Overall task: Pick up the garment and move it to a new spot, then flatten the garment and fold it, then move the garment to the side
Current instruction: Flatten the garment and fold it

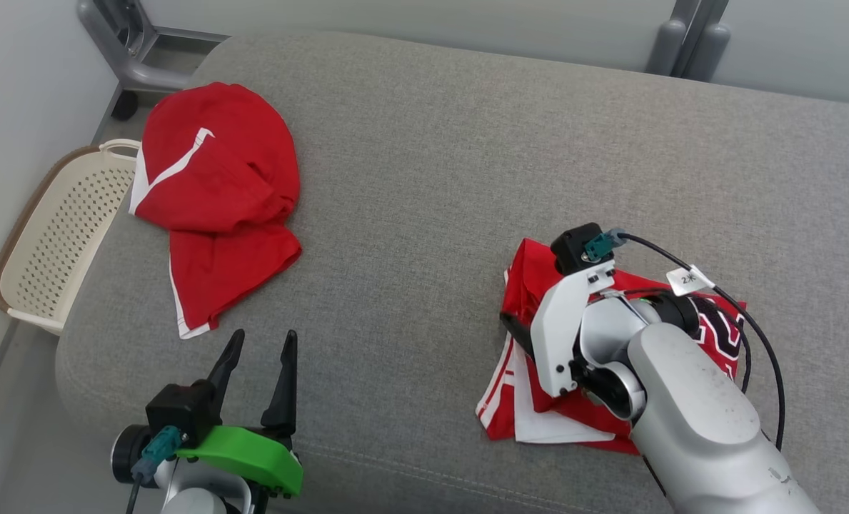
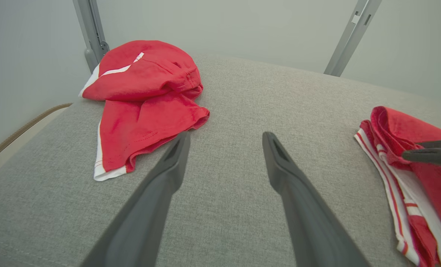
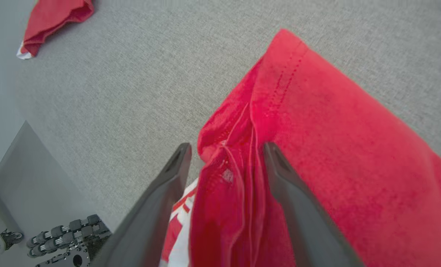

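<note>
The folded garment (image 1: 531, 275), red with white stripes and a black-and-white print, lies at the lower right of the head view on the grey cushion (image 1: 431, 178). The right arm reaches over it from the bottom right corner and hides much of it. In the right wrist view the right gripper (image 3: 226, 146) has its two dark fingers spread wide, one on either side of a raised ridge of red cloth (the stitched hem runs up between them). The left finger stands over the edge where cloth meets cushion, and the right finger over the red cloth itself. Whether the fingers touch the cloth I cannot tell.

The left gripper (image 1: 265, 335) sits at the lower left of the head view, also spread wide with nothing between its fingers, well apart from the folded garment. A crumpled red garment (image 1: 217, 185) lies at the upper left, and beside the cushion's left edge is a cream basket (image 1: 60, 228).
</note>
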You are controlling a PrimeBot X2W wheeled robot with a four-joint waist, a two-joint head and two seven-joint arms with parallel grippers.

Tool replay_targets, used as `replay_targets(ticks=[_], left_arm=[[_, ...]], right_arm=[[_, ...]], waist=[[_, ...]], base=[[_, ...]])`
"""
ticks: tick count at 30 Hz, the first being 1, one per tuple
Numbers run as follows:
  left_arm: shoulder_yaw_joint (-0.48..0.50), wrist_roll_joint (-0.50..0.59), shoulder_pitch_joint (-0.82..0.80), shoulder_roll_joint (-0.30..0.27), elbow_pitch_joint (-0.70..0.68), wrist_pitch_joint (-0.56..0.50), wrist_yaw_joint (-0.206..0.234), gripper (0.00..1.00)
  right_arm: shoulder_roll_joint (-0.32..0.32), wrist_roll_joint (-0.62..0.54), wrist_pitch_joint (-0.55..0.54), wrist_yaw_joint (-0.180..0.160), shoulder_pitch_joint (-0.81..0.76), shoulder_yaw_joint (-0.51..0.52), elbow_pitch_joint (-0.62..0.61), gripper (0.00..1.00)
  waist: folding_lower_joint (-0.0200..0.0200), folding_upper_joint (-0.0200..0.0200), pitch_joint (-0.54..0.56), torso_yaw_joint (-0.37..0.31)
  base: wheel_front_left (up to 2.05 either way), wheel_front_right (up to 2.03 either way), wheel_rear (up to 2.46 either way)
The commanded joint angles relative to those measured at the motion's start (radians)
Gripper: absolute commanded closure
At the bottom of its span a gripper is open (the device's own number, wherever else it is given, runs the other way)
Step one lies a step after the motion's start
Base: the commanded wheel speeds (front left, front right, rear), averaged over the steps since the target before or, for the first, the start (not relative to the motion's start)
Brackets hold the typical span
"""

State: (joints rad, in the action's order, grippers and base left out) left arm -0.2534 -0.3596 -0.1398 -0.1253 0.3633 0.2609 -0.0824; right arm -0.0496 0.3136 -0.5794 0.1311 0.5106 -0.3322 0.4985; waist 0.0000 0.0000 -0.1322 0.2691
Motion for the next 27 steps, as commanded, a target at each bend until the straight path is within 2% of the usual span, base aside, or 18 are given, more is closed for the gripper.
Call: replay_targets(ticks=[1, 7, 14, 15, 17, 23, 27], left_arm=[[0.004, -0.004, -0.012, 0.000, 0.003, 0.005, 0.000, 0.00], [0.010, -0.004, -0.002, -0.006, -0.002, 0.005, 0.005, 0.00], [0.008, -0.004, 0.011, -0.009, -0.005, 0.005, 0.008, 0.00], [0.009, -0.004, 0.013, -0.009, -0.005, 0.005, 0.009, 0.00], [0.008, -0.005, 0.017, -0.010, -0.006, 0.005, 0.010, 0.00], [0.007, -0.006, 0.022, -0.012, -0.012, 0.004, 0.009, 0.00], [-0.003, -0.006, 0.012, -0.009, -0.014, 0.005, 0.003, 0.00]], right_arm=[[-0.002, 0.004, 0.023, -0.001, 0.021, -0.011, -0.013, 0.00], [-0.003, 0.017, 0.085, -0.001, 0.045, -0.002, -0.074, 0.00], [-0.002, -0.113, 0.053, -0.001, -0.016, 0.107, -0.141, 0.00], [-0.003, -0.135, 0.043, -0.001, -0.032, 0.125, -0.154, 0.24], [-0.002, -0.172, 0.029, -0.001, -0.066, 0.152, -0.182, 1.00], [-0.003, -0.217, 0.029, -0.001, -0.148, 0.180, -0.228, 1.00], [-0.003, -0.272, 0.044, -0.001, -0.187, 0.165, -0.192, 1.00]], waist=[[0.0000, 0.0000, 0.003, -0.003], [0.0000, 0.0000, 0.011, -0.017], [0.0000, 0.0000, 0.027, -0.032], [0.0000, 0.0000, 0.029, -0.033], [0.0000, 0.0000, 0.033, -0.036], [0.0000, 0.0000, 0.036, -0.038], [0.0000, 0.0000, 0.028, -0.027]], base=[[0.00, 0.00, 0.00], [0.00, 0.00, 0.00], [0.00, 0.00, 0.00], [0.00, 0.00, 0.00], [0.00, 0.00, 0.00], [0.00, 0.00, 0.00], [0.00, 0.00, 0.00]])
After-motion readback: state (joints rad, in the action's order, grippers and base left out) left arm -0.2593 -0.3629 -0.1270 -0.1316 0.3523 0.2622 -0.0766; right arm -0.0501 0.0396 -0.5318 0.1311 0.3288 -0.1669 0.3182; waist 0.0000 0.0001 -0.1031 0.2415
